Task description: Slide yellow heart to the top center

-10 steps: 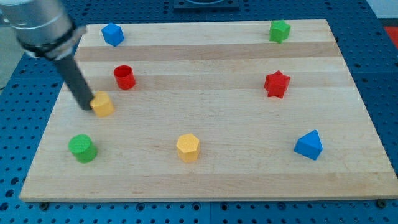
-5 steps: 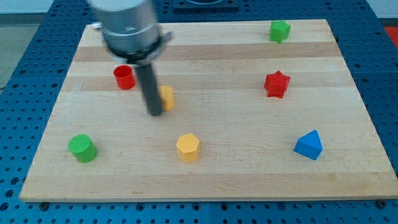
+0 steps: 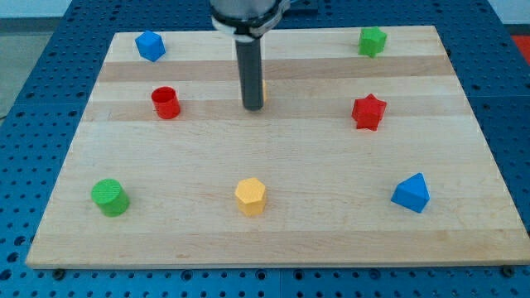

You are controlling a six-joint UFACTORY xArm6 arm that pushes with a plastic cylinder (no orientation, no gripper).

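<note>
You have my tip [image 3: 252, 108] planted on the worktop [image 3: 464, 240] a little above the middle, slightly left of centre. The yellow heart [image 3: 262, 85] is almost wholly hidden behind the rod; only a thin yellow sliver shows along the rod's right edge, so it sits just beyond the tip, toward the view's top, and looks to be touching it. The tool is a bare rod with nothing to open or close; it holds nothing and only presses against the block.

Judging by where that sliver lies, the heart is already near the centre line and in the upper part of the board, but not yet up at the top edge. What seems left is a short push toward the view's top, with perhaps a slight correction sideways.

The other blocks are well apart from this path: the blue block [image 3: 150, 45] at top left, the green block [image 3: 373, 40] at top right, the red cylinder [image 3: 166, 103] on the left, the red star [image 3: 368, 112] on the right, the yellow hexagon [image 3: 250, 197], the green cylinder [image 3: 109, 197] and the blue pyramid-like block [image 3: 411, 193] along the bottom.
</note>
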